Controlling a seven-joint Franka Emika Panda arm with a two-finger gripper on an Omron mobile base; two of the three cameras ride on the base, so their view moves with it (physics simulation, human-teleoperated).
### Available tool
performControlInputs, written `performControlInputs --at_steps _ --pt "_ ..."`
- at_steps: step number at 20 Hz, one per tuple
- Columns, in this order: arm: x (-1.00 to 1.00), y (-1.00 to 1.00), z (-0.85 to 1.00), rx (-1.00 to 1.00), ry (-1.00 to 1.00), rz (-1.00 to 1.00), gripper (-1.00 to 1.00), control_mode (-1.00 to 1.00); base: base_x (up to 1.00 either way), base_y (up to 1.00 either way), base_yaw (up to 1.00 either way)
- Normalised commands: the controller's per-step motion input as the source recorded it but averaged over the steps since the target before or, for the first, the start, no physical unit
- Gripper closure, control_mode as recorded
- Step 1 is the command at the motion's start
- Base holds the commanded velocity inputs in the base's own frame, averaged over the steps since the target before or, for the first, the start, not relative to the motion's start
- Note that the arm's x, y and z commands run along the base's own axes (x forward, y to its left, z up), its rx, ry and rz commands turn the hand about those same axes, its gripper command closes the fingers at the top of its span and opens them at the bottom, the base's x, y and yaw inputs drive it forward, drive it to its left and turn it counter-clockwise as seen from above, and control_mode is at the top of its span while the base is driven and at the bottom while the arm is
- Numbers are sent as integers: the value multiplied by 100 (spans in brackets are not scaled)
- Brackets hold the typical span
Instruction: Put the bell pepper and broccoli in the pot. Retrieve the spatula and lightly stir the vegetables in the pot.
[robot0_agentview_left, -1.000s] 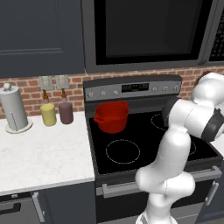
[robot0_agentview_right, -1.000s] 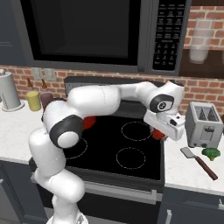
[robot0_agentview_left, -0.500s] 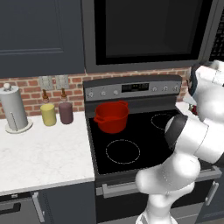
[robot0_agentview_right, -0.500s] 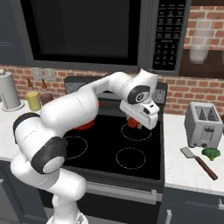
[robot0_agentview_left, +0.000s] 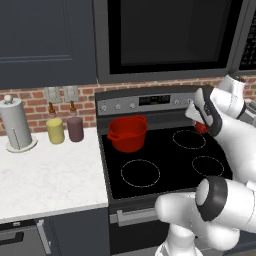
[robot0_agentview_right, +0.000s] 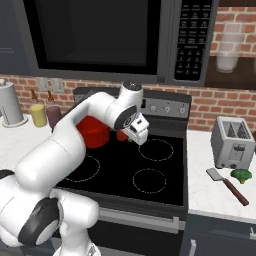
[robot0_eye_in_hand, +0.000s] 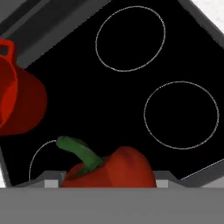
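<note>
Left base view: my pincer (robot0_agentview_left: 199, 121) hangs over the stove (robot0_agentview_left: 165, 160) at about 3 o'clock of the pot (robot0_agentview_left: 128, 133), a bit of red bell pepper (robot0_agentview_left: 201, 128) showing below it.
Right base view: pincer (robot0_agentview_right: 131, 135) pinching the bell pepper (robot0_agentview_right: 122, 135), with the pot (robot0_agentview_right: 93, 132) just beside at 9 o'clock. The broccoli (robot0_agentview_right: 241, 175) and spatula (robot0_agentview_right: 227, 186) lie on the counter (robot0_agentview_right: 220, 192) at 3 o'clock, in front of the toaster (robot0_agentview_right: 232, 143).
Hand view: bell pepper (robot0_eye_in_hand: 109, 168) sits between my fingers, stem up; pot (robot0_eye_in_hand: 17, 100) at 9 o'clock.
Risk: the grip looks partial, so I judge a fast swing could drop the pepper short, or clip the pot's rim.
In the way: nothing between pepper and pot.
</note>
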Motion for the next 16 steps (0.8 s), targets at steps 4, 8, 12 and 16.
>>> performControlInputs --at_steps 4,8,12,16 --pt "0 100 2 -6 -35 0 100 -100 0 0 0" --pt "1 79 22 -5 -28 0 100 -100 0 0 0" --pt "21 54 35 -3 -12 0 100 -100 0 0 0" --pt "39 44 30 -1 -4 1 100 -100 0 0 0"
